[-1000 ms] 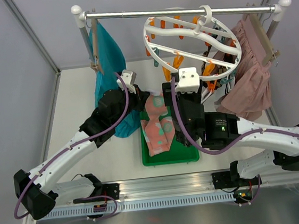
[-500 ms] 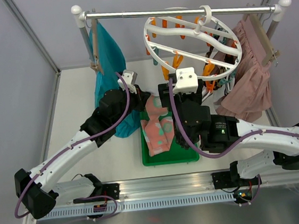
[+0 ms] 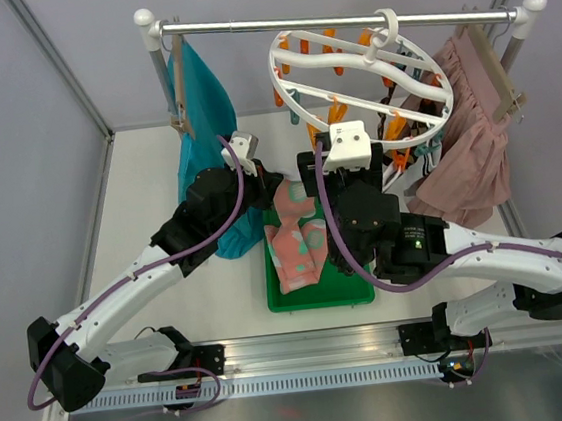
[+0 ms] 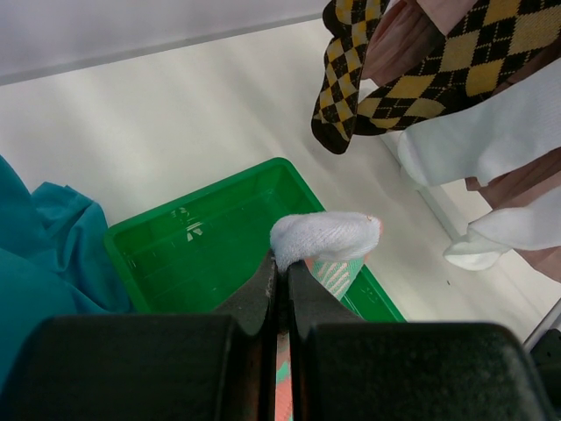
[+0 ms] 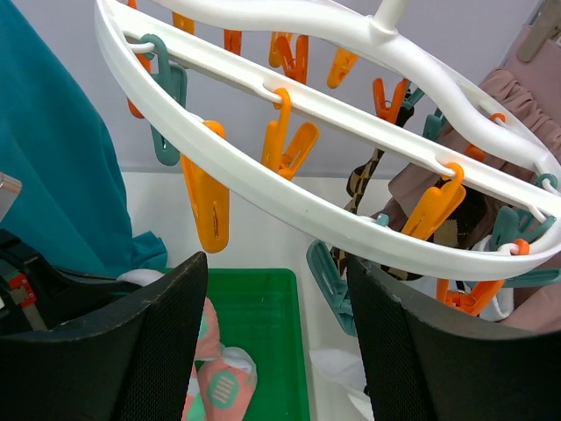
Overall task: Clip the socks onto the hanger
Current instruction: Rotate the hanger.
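Left gripper [image 4: 280, 274] clamped on pink sock [image 4: 326, 235] (white toe protruding) above green tray [image 4: 202, 237]; right gripper [image 5: 276, 281] spread wide just beneath hanger [image 5: 326, 213]; hanger at 1 o'clock from tray.

No legible text, label, brand name, number or sign was found in any of the three views. Faint raised marks on the floor of the green tray [image 4: 188, 230] are noted in the left wrist view, but they are too blurred to read.
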Controlling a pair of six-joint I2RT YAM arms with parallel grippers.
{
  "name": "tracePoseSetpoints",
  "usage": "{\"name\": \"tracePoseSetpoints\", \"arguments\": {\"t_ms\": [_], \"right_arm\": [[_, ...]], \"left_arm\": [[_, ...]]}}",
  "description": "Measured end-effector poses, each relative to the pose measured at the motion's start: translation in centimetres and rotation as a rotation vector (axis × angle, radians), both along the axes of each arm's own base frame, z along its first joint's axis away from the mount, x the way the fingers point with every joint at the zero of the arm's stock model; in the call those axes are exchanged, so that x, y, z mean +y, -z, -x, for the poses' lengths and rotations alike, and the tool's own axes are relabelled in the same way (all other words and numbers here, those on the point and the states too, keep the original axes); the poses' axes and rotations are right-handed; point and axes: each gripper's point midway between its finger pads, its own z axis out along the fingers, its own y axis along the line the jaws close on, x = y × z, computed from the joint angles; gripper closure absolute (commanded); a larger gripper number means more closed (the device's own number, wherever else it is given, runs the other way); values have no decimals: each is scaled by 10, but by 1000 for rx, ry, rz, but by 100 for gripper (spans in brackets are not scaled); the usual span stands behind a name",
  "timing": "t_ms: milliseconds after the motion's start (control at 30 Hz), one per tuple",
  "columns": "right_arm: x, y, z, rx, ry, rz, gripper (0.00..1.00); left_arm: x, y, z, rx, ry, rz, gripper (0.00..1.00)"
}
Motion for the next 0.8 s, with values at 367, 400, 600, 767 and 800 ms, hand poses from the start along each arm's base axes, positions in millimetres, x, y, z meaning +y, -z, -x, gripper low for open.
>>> {"name": "tracePoseSetpoints", "arguments": {"t_ms": [367,400,600,767,800], "right_arm": [[-2,4,-6,4,26,43,34],[-2,5,-7,5,26,49,35],[1,21,-7,11,26,108,37],[-1,27,-7,11,26,122,37],[-1,27,-7,10,26,120,37]], "left_arm": [[0,0,0,0,0,0,98],[0,0,0,0,0,0,98],[0,0,0,0,0,0,98],[0,0,0,0,0,0,98],[0,0,0,0,0,0,98]]}}
